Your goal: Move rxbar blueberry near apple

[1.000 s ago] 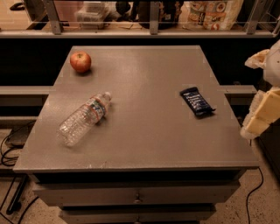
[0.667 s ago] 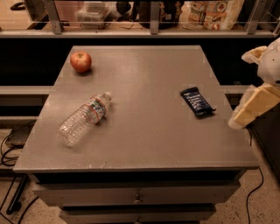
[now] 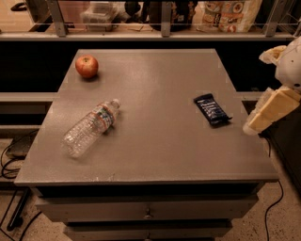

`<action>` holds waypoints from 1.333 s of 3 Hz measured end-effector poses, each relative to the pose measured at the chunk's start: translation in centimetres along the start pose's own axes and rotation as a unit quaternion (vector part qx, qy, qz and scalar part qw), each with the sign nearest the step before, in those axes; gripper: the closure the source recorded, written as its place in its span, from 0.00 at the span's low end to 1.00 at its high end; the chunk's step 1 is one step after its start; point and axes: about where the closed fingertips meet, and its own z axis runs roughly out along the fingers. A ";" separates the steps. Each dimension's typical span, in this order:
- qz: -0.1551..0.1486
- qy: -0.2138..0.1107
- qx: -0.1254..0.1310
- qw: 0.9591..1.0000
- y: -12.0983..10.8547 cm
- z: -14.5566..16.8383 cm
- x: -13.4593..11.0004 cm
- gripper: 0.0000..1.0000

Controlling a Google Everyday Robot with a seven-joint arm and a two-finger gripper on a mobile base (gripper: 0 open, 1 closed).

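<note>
The rxbar blueberry (image 3: 212, 109) is a dark navy bar with white lettering, lying flat on the right part of the grey table (image 3: 155, 155). The red apple (image 3: 87, 66) sits at the far left corner of the table. My gripper (image 3: 252, 125) hangs at the right edge of the table, a short way right of the bar and slightly nearer the front. It touches nothing and holds nothing. The cream arm (image 3: 287, 61) rises behind it at the right border of the camera view.
A clear plastic water bottle (image 3: 91, 127) lies on its side on the left half of the table, between apple and front edge. A railing and a shelf with bags and containers (image 3: 230, 14) run behind the table. Cables (image 3: 9, 164) lie on the floor at left.
My gripper has moved left from beyond the table's right edge toward the bar. The bar, apple and bottle have not moved.
</note>
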 end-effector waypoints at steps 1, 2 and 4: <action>0.019 -0.007 0.012 1.000 -0.7 0.0 0.1 0.00; 0.053 -0.052 0.013 0.997 -2.0 1.8 -0.7 0.00; 0.108 -0.111 -0.033 0.987 -3.5 8.3 -3.1 0.00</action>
